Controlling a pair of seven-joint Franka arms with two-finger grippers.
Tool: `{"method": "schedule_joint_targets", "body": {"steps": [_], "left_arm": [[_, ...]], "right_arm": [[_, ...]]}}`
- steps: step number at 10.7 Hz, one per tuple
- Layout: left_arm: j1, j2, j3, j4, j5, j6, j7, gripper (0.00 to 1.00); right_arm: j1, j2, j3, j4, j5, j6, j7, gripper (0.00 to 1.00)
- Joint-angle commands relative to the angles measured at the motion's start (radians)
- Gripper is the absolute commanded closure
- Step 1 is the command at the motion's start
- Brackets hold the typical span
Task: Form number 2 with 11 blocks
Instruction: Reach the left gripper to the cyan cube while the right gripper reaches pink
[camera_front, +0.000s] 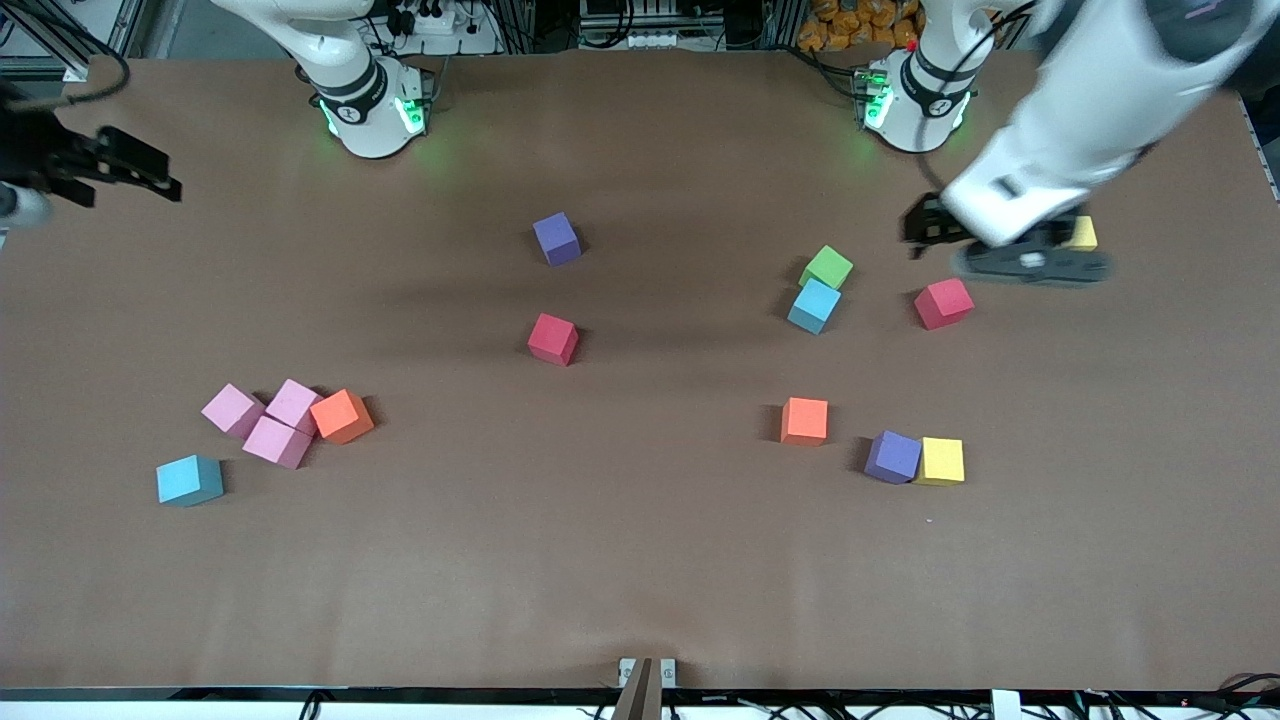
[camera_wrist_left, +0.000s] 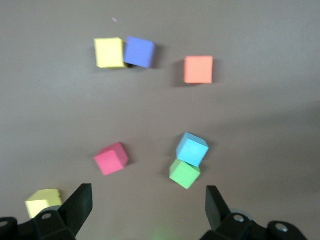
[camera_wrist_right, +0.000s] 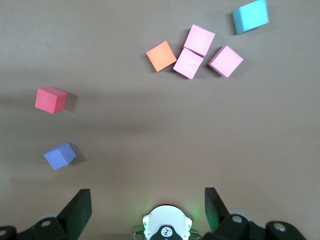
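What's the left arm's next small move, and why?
Probably lower the left gripper, open and empty, toward the nearest blocks, the green block or red block. All blocks lie scattered; no digit is started. The right gripper is moving, open, at its end of the table.

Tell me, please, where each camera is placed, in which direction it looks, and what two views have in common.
Front view: high, facing both arm bases; shows the table, the blocks, the open left gripper and open right gripper.
Left wrist view: looks down past its own fingers at seven blocks.
Right wrist view: looks down past its own fingers at seven blocks and its own base.
Shared: the green block, front and left wrist.
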Motion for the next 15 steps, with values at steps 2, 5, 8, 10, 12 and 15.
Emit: {"method": "schedule_joint_targets", "body": {"steps": [2,5,8,10,12,15], "left_arm": [[-0.002,-0.026,-0.034,-0.261,0.010,0.194,0.002,0.00],[-0.011,-0.020,-0.092,-0.432,0.014,0.352,0.000,0.00],[-0.022,0.036,-0.135,-0.512,0.021,0.437,0.002,0.00],[-0.026,0.075,-0.152,-0.552,0.100,0.536,0.005,0.00],[-0.033,0.118,-0.152,-0.570,0.103,0.615,0.016,0.00],[-0.037,0.161,-0.150,-0.610,0.103,0.727,0.023,0.00]], "right_arm": [[0.013,0.190,0.002,0.022,-0.005,0.129,-0.027,0.00],[0.022,0.318,0.002,0.008,-0.003,0.264,-0.119,0.00],[0.039,0.414,0.004,-0.060,-0.003,0.449,-0.247,0.00],[0.042,0.415,0.006,-0.224,0.015,0.674,-0.373,0.00],[0.045,0.425,0.006,-0.319,0.043,0.808,-0.403,0.00],[0.087,0.454,0.004,-0.347,0.139,0.859,-0.391,0.00]]}}
